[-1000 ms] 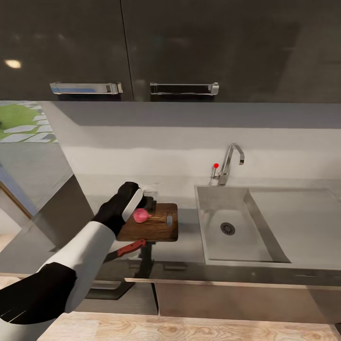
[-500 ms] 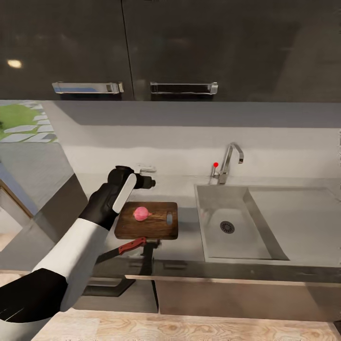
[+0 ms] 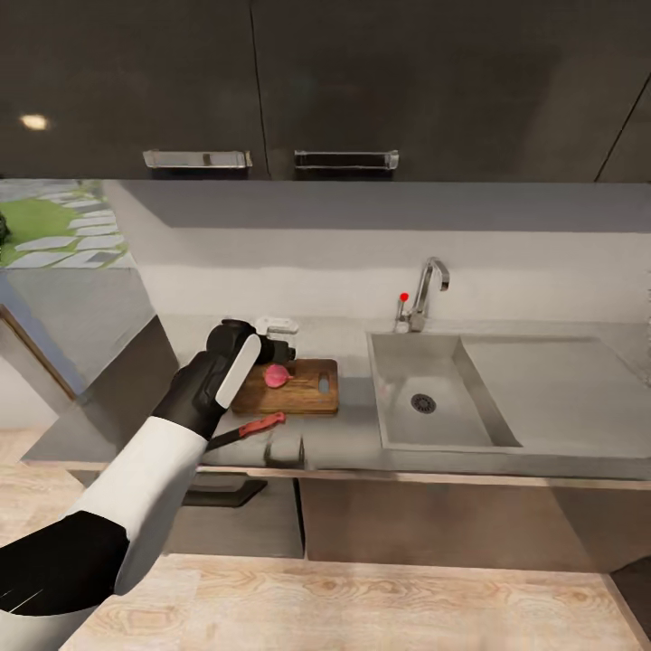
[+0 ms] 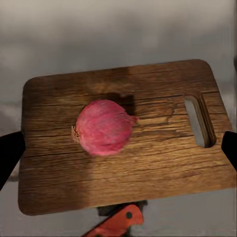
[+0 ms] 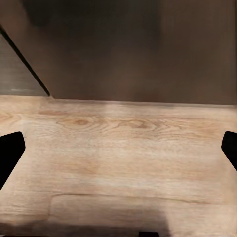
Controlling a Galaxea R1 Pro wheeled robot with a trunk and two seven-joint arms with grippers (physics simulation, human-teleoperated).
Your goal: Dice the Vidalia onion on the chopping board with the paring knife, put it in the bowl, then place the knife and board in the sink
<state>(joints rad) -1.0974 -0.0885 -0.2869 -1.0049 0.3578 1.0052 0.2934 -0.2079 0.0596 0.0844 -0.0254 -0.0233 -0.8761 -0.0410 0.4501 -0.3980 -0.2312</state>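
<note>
Since a moment ago, only the camera is pulling back. Onion is lying mid-board, below the left gripper, whose fingers are spread apart and empty. Knife is lying just before the board, handle toward the sink.

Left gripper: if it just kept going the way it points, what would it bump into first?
Probably the Vidalia onion, centred ahead of the open left gripper and resting on the chopping board.
</note>
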